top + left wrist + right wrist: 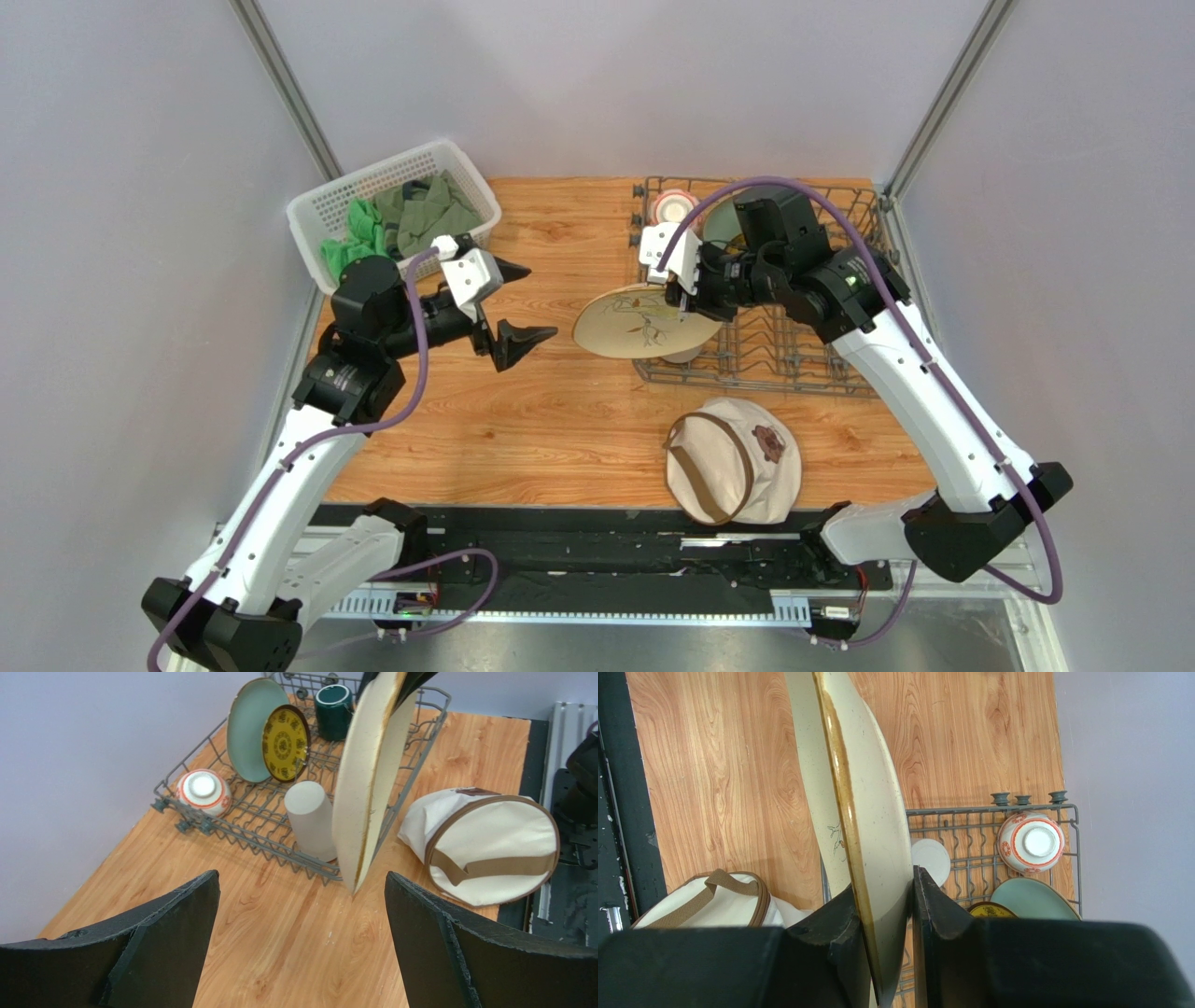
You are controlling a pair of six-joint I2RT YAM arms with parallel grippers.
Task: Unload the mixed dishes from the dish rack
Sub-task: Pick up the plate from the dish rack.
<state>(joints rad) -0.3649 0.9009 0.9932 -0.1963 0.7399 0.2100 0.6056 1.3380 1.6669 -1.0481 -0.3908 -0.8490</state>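
- Left gripper (521, 303): well left of the dish rack (842, 381), jaws wide apart, holding nothing, pointing toward the rack.
- Cream plate with bird drawing (634, 324): pinched by its rim and straddling the rack's left rim. Part of it is over the rack and part over the bare wooden table (561, 420). It looks clear of the tines, but I can't tell if the lower edge touches the wire.
- Right gripper (683, 298): over the rack's left side, fingers clamped on the cream plate, one pad on each face (right wrist view).
- Inside the rack:
  - red-orange-and-white bowl (202, 791), upside down at the far-left corner
  - pale green plate (246, 728), upright in the tines
  - small dark yellow-patterned plate (286, 742), upright in the tines
  - dark green mug (333, 707)
  - beige tumbler (310, 819), upside down
- Step, as I judge it: first dish coming out, five not yet unloaded.
- Next move calls for carrying the plate further left off the rack, to the open left gripper, closing that gripper on it, then releasing with the right one. The empty left gripper sits ready for the handover.
- Beige bag (732, 462): just in front of the rack. Keep the plate off it.
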